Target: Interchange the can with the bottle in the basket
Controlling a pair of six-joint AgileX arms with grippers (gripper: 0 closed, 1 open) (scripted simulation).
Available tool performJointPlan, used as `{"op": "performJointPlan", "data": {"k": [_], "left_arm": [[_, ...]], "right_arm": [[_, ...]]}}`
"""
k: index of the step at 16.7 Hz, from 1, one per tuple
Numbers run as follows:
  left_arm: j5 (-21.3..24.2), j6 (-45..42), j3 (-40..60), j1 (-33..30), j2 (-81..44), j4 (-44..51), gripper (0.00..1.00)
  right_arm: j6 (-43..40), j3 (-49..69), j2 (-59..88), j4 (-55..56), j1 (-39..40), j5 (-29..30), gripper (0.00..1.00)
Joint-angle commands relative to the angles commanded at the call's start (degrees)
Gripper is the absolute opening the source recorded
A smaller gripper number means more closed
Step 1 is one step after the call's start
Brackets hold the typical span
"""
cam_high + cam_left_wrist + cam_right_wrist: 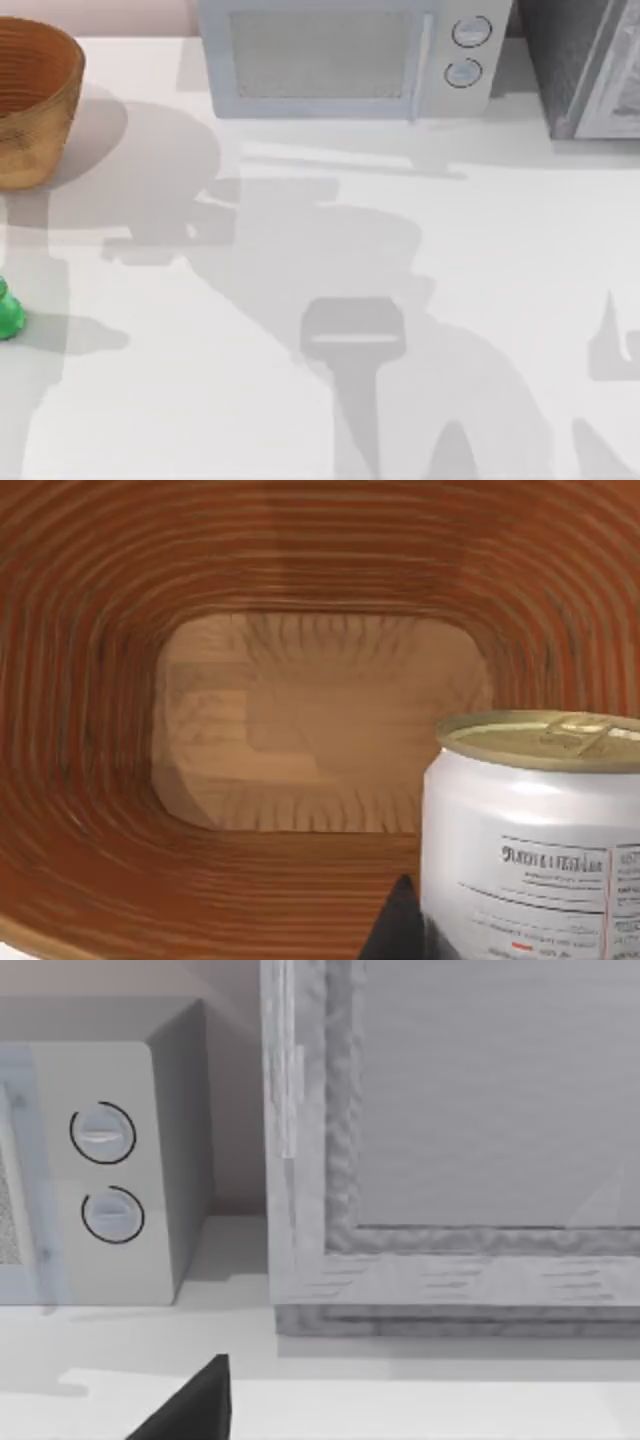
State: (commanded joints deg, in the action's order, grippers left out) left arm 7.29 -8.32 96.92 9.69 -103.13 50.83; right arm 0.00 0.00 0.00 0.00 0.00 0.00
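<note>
In the left wrist view the white can (530, 840), with its dull gold top, hangs close to the camera over the inside of the basket (120, 810). A dark fingertip (398, 922) of my left gripper lies against the can's side, and the gripper is shut on the can. Seen from the top, the orange-brown wicker basket (30, 100) stands at the table's far left back. The green bottle (8, 315) stands on the table at the left edge, in front of the basket. One dark fingertip (195, 1405) of my right gripper shows in the right wrist view.
A pale microwave (350, 55) with two round knobs stands at the back middle. A grey appliance (590, 65) sits at the back right. Arm shadows fall across the white tabletop (480, 270).
</note>
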Motion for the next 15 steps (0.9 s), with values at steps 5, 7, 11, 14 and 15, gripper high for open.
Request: {"op": "performJointPlan", "data": {"k": [5,7,11,14,15], "left_arm": [[-4.21,1.85,-30.94,-3.85,34.97,-15.54,0.00],[-5.40,2.66,-43.55,-5.30,48.57,-21.96,0.00],[-6.82,4.46,-66.86,-7.68,72.97,-34.08,0.00],[-7.25,5.96,-81.20,-8.86,87.51,-41.76,0.00],[-7.31,6.45,-85.13,-9.13,91.46,-43.95,0.00]], "right_arm": [[0.00,0.00,0.00,0.00,0.00,0.00,1.00],[0.00,0.00,0.00,0.00,0.00,0.00,1.00],[0.00,0.00,0.00,0.00,0.00,0.00,1.00],[0.00,0.00,0.00,0.00,0.00,0.00,1.00],[0.00,0.00,0.00,0.00,0.00,0.00,1.00]]}}
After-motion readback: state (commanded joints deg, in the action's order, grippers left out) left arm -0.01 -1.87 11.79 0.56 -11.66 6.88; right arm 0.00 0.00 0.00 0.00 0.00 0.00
